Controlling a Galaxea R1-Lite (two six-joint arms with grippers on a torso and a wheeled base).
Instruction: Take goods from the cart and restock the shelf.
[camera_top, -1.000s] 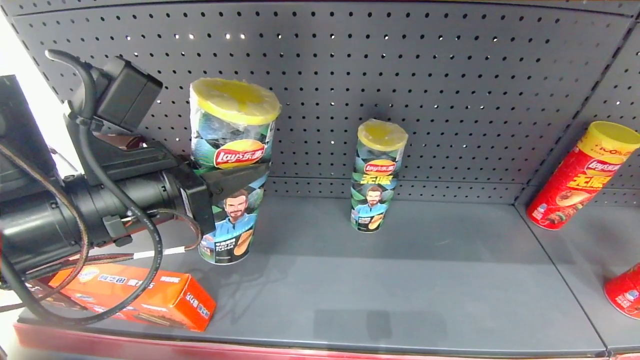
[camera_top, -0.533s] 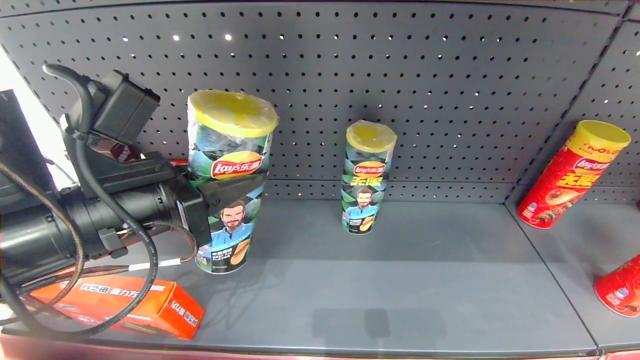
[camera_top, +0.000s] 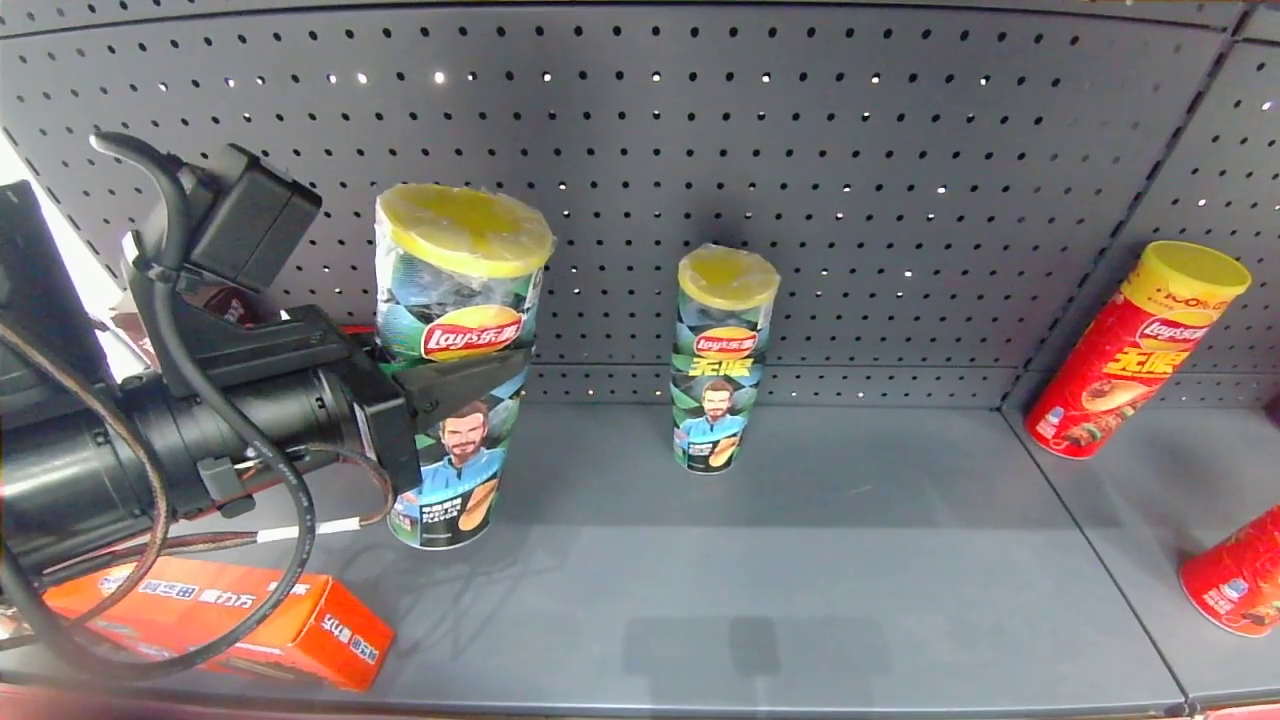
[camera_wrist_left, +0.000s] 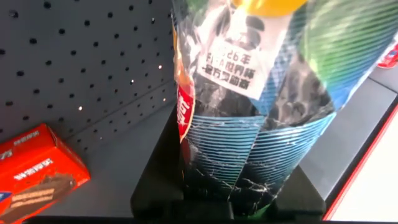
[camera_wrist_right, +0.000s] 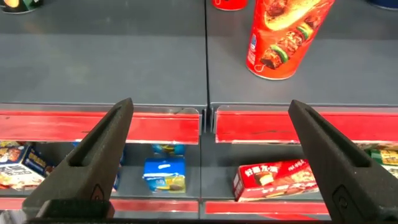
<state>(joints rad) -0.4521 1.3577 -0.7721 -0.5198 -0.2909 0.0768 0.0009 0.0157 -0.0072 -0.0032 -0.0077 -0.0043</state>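
Observation:
In the head view my left gripper (camera_top: 455, 372) is shut on a green chip can (camera_top: 455, 300) with a yellow lid, gripping its middle from the left. The can is upright over the left part of the grey shelf (camera_top: 800, 580); I cannot tell whether its base touches the board. In the left wrist view the same green chip can (camera_wrist_left: 249, 93) sits between the dark fingers (camera_wrist_left: 155, 183) of the left gripper (camera_wrist_left: 233, 168). A second green can (camera_top: 718, 370) stands at the back near the pegboard. My right gripper (camera_wrist_right: 210, 107) is open in front of the shelf's red edge (camera_wrist_right: 155, 127).
An orange box (camera_top: 230, 620) lies at the shelf's front left, under my left arm. A red can (camera_top: 1130, 350) leans at the back right and another red can (camera_top: 1235, 585) stands at the right edge. A red can (camera_wrist_right: 283, 37) stands near the shelf front; boxes (camera_wrist_right: 273, 180) sit below.
The head view has shifted, so the shelf goods sit further left in the picture. The left gripper keeps its hold on the green can, which now looks slightly nearer the standing can.

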